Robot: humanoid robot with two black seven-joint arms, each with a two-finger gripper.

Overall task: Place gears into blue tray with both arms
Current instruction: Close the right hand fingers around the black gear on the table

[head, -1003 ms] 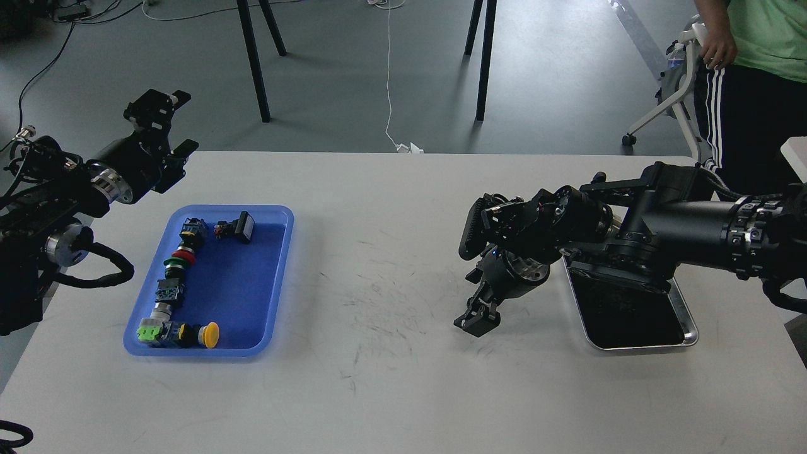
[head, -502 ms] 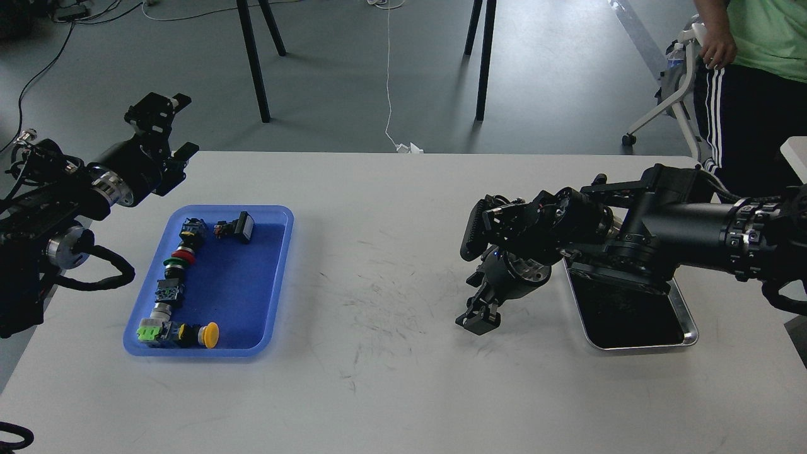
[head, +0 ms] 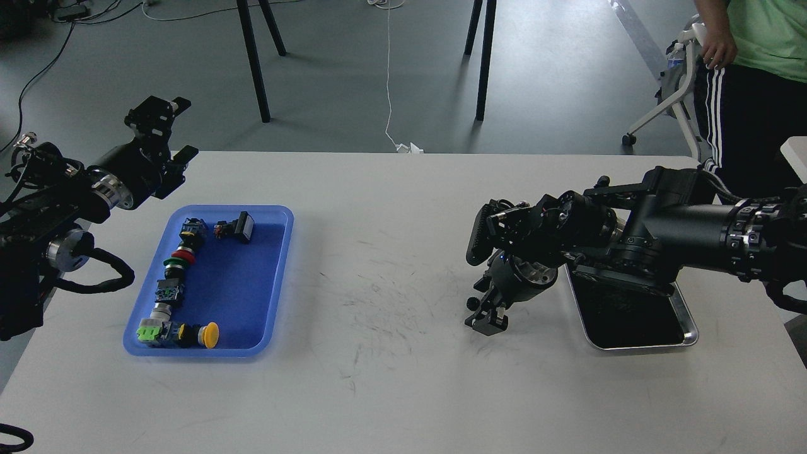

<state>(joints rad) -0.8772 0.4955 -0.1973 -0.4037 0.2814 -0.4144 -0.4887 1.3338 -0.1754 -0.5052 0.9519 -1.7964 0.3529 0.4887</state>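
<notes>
The blue tray (head: 249, 284) lies at the table's left and holds several colourful push-button switches (head: 178, 260) along its left side. My left gripper (head: 171, 131) hangs open above the table's far left corner, behind the tray, with nothing between its fingers. My right gripper (head: 486, 320) points down at the table right of centre, just left of the steel tray. It is dark, and its fingers cannot be told apart. A tiny black round knob (head: 471, 303) shows at its left side. I cannot tell whether this is a gear or part of the gripper.
A shiny steel tray (head: 688, 333) with a dark inside sits at the right, partly under my right arm. A person in green stands beyond the table's far right corner, beside a wheeled chair. Chair legs and cables are on the floor behind.
My right gripper has shifted slightly right and down toward the table. My left arm has drifted a little down.
</notes>
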